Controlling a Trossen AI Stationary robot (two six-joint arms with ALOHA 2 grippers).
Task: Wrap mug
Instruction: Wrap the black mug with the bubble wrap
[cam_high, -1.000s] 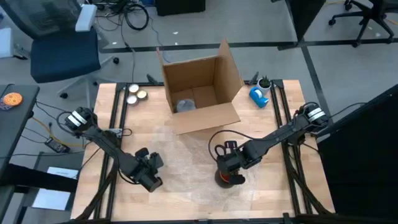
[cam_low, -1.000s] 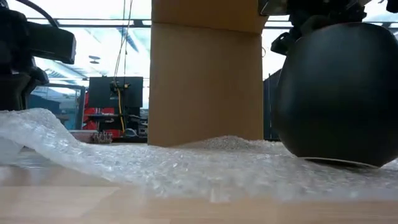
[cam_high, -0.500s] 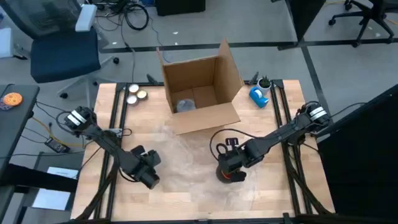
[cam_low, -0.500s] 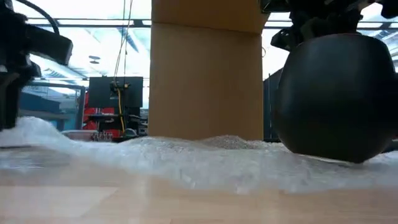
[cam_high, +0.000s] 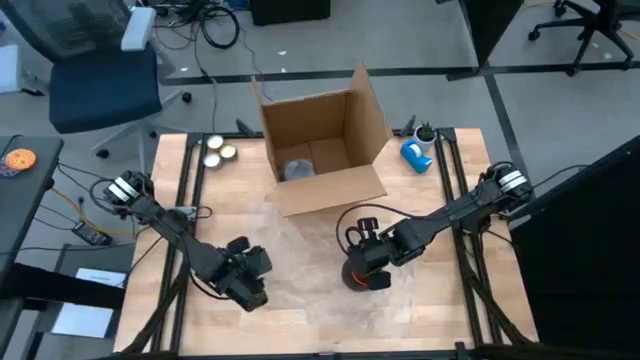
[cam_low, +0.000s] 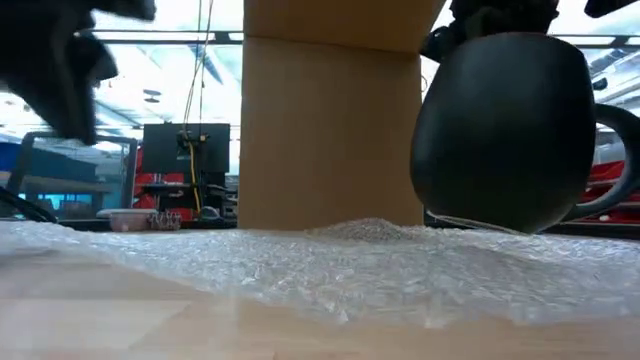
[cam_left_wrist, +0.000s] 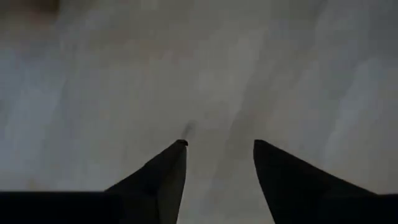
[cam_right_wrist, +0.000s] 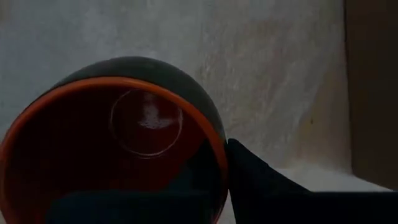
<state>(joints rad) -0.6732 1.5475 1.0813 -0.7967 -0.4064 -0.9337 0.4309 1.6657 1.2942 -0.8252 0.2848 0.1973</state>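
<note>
A cardboard box (cam_high: 322, 150) sits open at the back middle of the table (cam_high: 445, 210), with a sheet of bubble wrap (cam_high: 300, 255) spread on the tabletop in front of it. On the sheet's right part the right gripper (cam_high: 368, 250) holds a mug (cam_high: 357, 272) by its rim, while the left gripper (cam_high: 250, 283) is over the sheet's left edge. Three small tins (cam_high: 217, 150) lie left of the box, and a tape dispenser (cam_high: 416, 152) lies right of it.

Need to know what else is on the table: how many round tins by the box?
3: the round tins sit close together at the table's far left corner, left of the cardboard box. Others may be hidden.
</note>
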